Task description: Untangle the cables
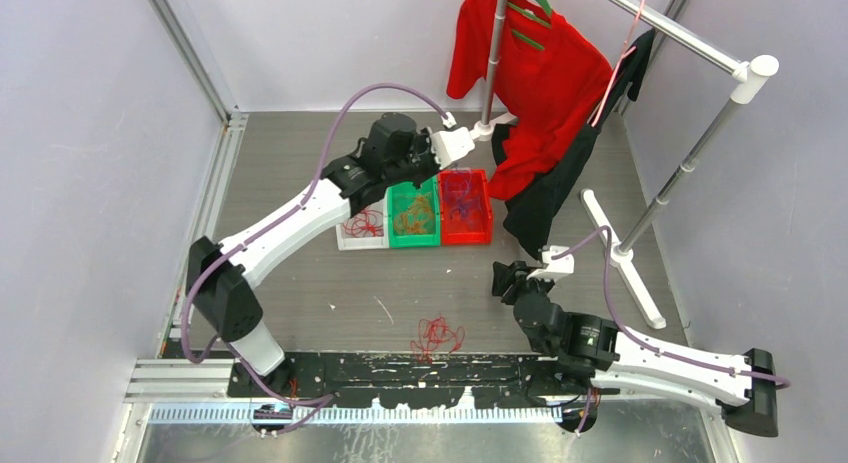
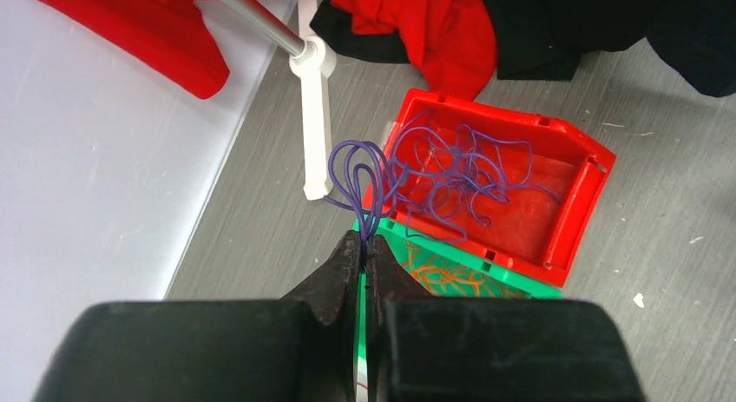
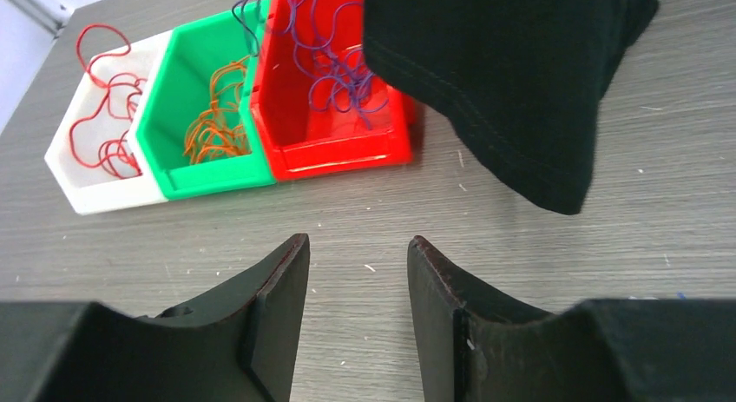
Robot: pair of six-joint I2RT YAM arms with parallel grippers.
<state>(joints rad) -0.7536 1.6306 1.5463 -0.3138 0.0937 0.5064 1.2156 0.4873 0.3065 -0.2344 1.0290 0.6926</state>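
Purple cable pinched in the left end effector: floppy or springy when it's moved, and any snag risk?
Probably springy, not limp: the purple cable forms open rounded loops beyond the shut left end effector. Likely very light, being so thin. It may snag: its loops overlap other purple strands in the red bin, so pulling could drag them along.

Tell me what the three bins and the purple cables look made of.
The red bin, green bin and white bin: likely moulded hard plastic, smooth, slightly glossy, with crisp rims. The purple cables: thin wire in a smooth plastic-looking sheath, stiff enough to hold open loops; core not visible.
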